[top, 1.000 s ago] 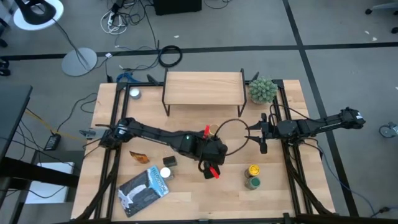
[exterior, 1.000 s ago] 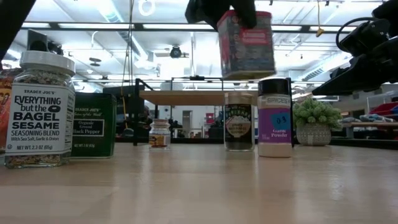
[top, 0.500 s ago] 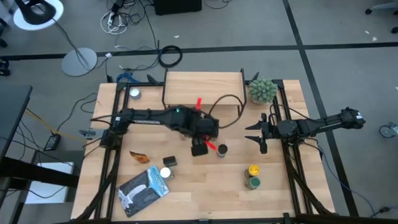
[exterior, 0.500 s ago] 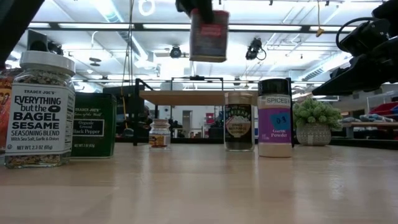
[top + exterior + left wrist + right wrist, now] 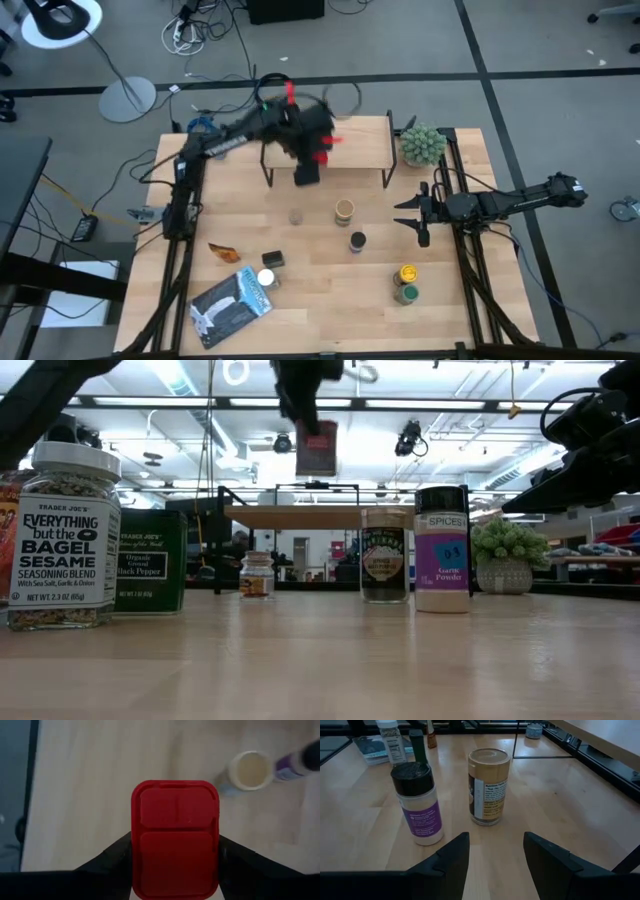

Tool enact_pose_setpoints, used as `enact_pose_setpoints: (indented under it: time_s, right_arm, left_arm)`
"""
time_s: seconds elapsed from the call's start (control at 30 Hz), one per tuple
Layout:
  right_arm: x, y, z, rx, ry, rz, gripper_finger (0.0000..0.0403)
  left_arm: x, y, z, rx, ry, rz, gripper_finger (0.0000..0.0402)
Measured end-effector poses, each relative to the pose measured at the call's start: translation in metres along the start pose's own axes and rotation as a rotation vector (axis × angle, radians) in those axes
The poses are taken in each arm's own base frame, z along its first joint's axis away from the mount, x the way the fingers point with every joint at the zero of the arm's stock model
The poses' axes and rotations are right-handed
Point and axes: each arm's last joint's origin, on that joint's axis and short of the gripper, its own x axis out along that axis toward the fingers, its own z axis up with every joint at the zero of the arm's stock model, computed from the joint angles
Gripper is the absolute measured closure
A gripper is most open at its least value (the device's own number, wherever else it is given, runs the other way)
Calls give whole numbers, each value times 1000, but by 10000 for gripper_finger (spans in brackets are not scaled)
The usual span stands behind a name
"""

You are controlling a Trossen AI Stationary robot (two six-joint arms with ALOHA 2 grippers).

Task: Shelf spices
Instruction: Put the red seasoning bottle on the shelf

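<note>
A rectangular tin with a red lid (image 5: 175,837) hangs in the air by the shelf's (image 5: 325,140) near edge, with my left gripper (image 5: 307,168) shut on it. In the low view the tin (image 5: 316,450) shows high above the shelf board (image 5: 300,515). My right gripper (image 5: 412,218) stands open and empty at the table's right side. In front of it, on the table, stand a black-lidded garlic powder jar (image 5: 417,802) and a tan-lidded jar (image 5: 489,785). More spices stand near the front: a yellow-lidded jar (image 5: 406,272), a green-lidded one (image 5: 405,294), a white-lidded jar (image 5: 266,278) and a dark tin (image 5: 272,259). My left gripper pinches the tin between its two fingers (image 5: 117,857), one on each of the two opposite sides at the red lid (image 5: 136,845). The fingers come from above, pointing steeply down. The tin hangs upright below them, clear of table and shelf.
A spiky green plant (image 5: 423,145) stands to the right of the shelf. A flat blue-grey packet (image 5: 232,305) and an orange packet (image 5: 224,251) lie near the table's front left. A small round tin (image 5: 216,150) sits left of the shelf.
My left gripper has carried the red-lidded tin from the table's near middle toward the far edge, up to the shelf's front, rising a little and rolling somewhat on the way. The tin has stayed in its hold, clear of the table.
</note>
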Motion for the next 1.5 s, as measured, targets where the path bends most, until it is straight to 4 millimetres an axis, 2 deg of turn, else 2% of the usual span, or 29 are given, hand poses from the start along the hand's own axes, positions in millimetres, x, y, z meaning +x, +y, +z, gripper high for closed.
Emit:
enact_pose_setpoints:
  time_s: [0.07,0.17,0.33,0.5,0.7,0.87,1.03,1.27,1.4,1.5]
  right_arm:
    - [0,0,0,0,0,0,215]
    - [0,0,0,0,1,0,215]
    - [0,0,0,0,0,0,215]
    - [0,0,0,1,0,0,215]
    - [0,0,0,0,0,0,215]
    - [0,0,0,1,0,0,215]
    - [0,0,0,0,0,0,215]
    - [0,0,0,0,0,0,215]
    - [0,0,0,1,-1,0,215]
    - [0,0,0,2,-4,0,215]
  left_arm:
    - [1,13,-4,-35,17,-8,177]
    - [1,20,-5,-52,10,-13,176]
    - [1,25,-4,11,-10,-7,173]
    - [1,46,-12,71,10,-17,173]
    - [0,92,-31,52,14,-33,173]
    - [-3,131,-47,5,-55,-56,173]
    - [-2,160,-61,-37,-55,-23,172]
    - [15,173,-73,45,-18,-40,172]
    - [34,172,-79,106,62,-44,172]
    - [38,173,-80,112,83,-17,172]
